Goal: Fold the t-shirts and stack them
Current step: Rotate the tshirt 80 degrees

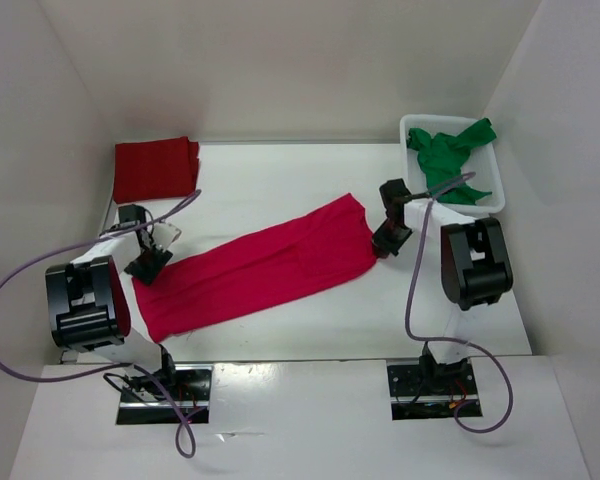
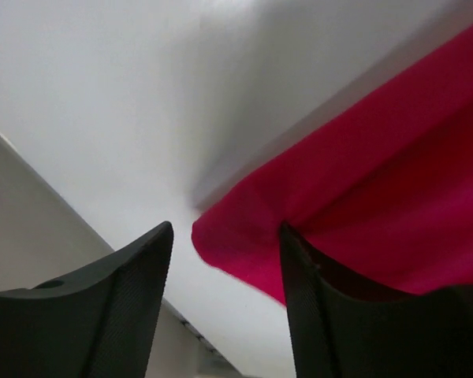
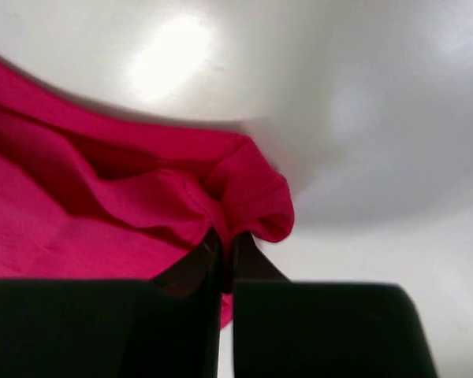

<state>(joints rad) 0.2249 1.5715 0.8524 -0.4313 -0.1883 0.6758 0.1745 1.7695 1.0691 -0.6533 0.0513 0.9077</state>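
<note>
Crimson t-shirt (image 1: 260,270) edge pinched, right claw (image 1: 382,248)

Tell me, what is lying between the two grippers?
The crimson t-shirt, spread in a long strip from the left gripper to the right gripper; the top view shows it.

Cloth of crimson t-shirt (image 1: 260,270): soft, matt. Table (image 1: 280,185): smooth white, slight sheen. Basket (image 1: 480,207) beyond crimson t-shirt's right end: white plastic. Fingers (image 2: 118,315) of left gripper (image 2: 225,228): matt black, finely ribbed.
</note>
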